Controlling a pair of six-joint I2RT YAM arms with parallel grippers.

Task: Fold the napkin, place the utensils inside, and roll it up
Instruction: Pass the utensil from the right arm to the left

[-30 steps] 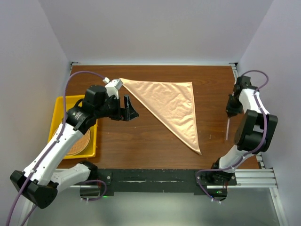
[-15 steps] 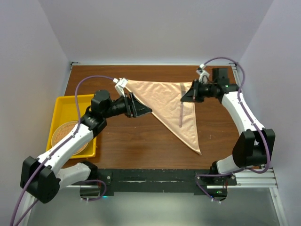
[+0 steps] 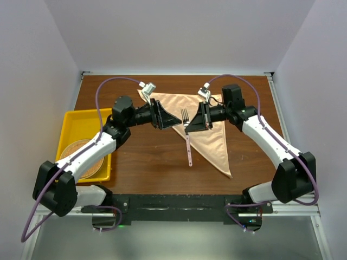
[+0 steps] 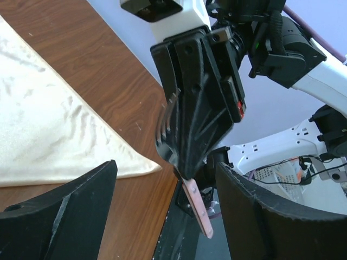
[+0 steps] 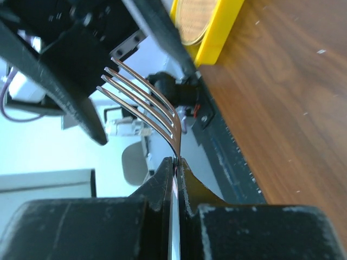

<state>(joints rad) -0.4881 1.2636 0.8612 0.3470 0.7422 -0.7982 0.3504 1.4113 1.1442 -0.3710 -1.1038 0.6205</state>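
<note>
The napkin [image 3: 214, 138] lies on the table folded into a peach triangle, also visible in the left wrist view [image 4: 49, 130]. My right gripper [image 3: 191, 127] hangs over the triangle's left edge, shut on the fork [image 3: 188, 149], a silvery utensil with a pinkish handle. The tines point to the far side and the handle hangs toward the near edge. In the right wrist view the fork's neck is pinched between the jaws [image 5: 174, 162]. My left gripper [image 3: 176, 120] faces it from the left, open, with the fork just beyond its fingertips [image 4: 59, 211] and untouched.
A yellow tray [image 3: 70, 122] sits at the table's left edge with a round wicker mat [image 3: 89, 162] in it. Side walls close in the table on the left, right and back. Bare brown wood lies in front of the napkin.
The right arm swung from the table's right edge across the napkin to the middle, carrying the fork. The left gripper moved right, toward the fork, staying open.
</note>
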